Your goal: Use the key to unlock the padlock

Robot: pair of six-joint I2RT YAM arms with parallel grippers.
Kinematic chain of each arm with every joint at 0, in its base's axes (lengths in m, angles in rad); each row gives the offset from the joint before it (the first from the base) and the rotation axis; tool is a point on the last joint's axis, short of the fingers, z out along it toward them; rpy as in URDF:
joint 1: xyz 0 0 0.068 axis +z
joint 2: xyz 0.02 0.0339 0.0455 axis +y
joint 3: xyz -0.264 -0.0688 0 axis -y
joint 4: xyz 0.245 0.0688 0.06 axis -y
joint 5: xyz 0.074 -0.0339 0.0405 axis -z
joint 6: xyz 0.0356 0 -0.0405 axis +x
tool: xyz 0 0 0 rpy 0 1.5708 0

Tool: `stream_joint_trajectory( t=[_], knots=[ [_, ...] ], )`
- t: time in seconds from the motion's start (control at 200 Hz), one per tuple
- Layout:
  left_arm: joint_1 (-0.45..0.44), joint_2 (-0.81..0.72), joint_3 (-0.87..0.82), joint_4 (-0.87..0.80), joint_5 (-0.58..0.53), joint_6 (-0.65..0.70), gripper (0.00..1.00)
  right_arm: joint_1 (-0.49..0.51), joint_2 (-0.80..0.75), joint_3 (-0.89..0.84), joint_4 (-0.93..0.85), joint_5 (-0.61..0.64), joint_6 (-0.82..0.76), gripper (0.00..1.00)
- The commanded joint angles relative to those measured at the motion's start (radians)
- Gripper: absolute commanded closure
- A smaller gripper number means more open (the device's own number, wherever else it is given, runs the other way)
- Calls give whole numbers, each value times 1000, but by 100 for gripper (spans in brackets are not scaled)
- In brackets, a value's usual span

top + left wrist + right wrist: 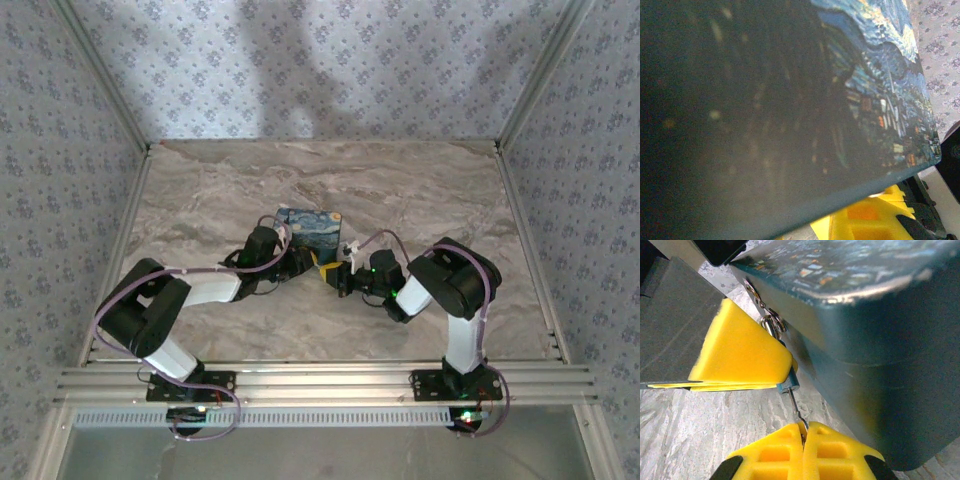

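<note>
1. Right fingers (835, 447) are pressed together on the thin metal shaft of the key (795, 409). Its far end meets the underside of the padlock (788, 386).
2. Left fingers (740, 347) pinch the padlock, a small blue-grey lump peeking out below the yellow pads. Its shackle runs up to the hasp (771, 322) on the front of the painted box (880, 365), which stands mid-desk (420, 200).
3. Step in hand, as judged: key at or in the keyway, turn not yet made. Depth of insertion cannot be told.
4. To do it well: seat the key fully, then roll the right wrist about the shaft's own line, with no sideways push.
5. Risk: the thin shaft could slip in the soft pads or bend.
6. Left fingers must resist the twist, or the lock will swing on the hasp.
</note>
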Motion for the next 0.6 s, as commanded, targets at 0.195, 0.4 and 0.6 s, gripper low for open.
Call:
stream_joint_trajectory(
  t=[0.195,0.4,0.6],
  knots=[
    [-31,-23,37,28,76,-15,79,12,-2,27,58,-37,-50,100],
    [-35,-23,41,23,77,-14,79,12,-6,38,32,-29,-87,100],
    [-38,-22,43,15,77,-12,79,9,4,50,12,-15,-118,100]
  ],
)
